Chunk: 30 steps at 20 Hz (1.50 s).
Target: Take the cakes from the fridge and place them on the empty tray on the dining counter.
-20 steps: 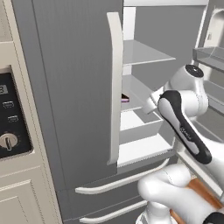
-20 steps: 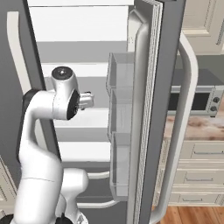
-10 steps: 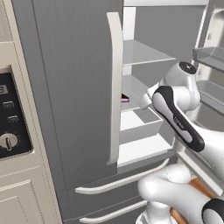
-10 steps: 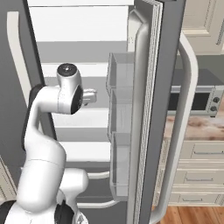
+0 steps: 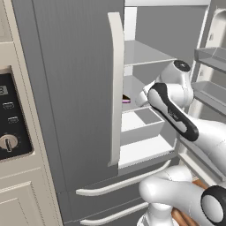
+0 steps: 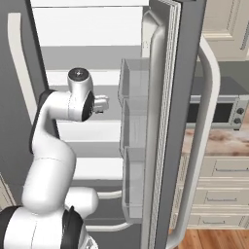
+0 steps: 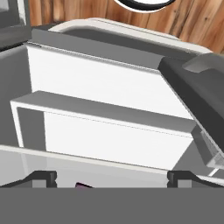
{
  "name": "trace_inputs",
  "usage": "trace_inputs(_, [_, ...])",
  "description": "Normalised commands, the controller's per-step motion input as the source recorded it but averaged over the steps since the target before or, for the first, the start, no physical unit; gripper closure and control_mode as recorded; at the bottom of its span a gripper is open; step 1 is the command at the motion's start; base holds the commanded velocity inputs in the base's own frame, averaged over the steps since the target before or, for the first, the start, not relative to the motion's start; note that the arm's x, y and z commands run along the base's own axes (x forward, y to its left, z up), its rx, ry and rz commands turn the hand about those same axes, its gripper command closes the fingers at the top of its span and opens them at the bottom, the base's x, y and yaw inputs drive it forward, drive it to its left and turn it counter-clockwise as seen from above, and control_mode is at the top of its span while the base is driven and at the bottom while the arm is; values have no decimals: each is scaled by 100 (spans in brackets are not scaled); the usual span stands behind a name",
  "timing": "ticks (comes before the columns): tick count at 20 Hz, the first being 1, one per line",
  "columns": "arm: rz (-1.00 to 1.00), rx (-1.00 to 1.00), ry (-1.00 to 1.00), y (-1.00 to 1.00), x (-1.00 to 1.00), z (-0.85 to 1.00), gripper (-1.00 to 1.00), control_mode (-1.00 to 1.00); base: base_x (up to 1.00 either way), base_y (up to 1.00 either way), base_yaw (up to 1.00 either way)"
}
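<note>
The fridge has its left door shut and its right door swung open, showing white shelves. A dark cake with a pink layer sits on the middle shelf, half hidden by the cream handle. My arm reaches into the fridge, and the hand hangs just right of that cake. In the hand view my gripper is open, fingertips wide apart, nothing between them. A pink sliver of the cake peeks in at the bottom edge. The tray and the dining counter are out of view.
Clear door bins line the open door close to my wrist. White drawers lie below the glass shelf. A black oven panel is at the left. A toaster oven stands on a marbled countertop at the right.
The arm has swung a little left and up, carrying the hand deeper into the fridge toward the middle shelf. The gripper stays open.
</note>
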Motion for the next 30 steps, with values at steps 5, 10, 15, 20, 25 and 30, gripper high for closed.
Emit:
trace_inputs(5, [2, 0, 0, 6, 28, -15, -100, -100, 0, 0, 0])
trace_inputs(10, [3, 0, 0, 0, 23, -20, -100, -100, 0, 0, 0])
trace_inputs(15, [3, 0, 0, 0, 25, -20, -100, -100, 0, 0, 0])
trace_inputs(20, [3, 0, 0, 0, 30, -5, -100, -100, 0, 0, 0])
trace_inputs(25, [3, 0, 0, 0, 35, 0, -100, -100, 0, 0, 0])
trace_inputs(30, [2, 0, 2, 0, 33, -1, -100, -100, 0, 0, 0])
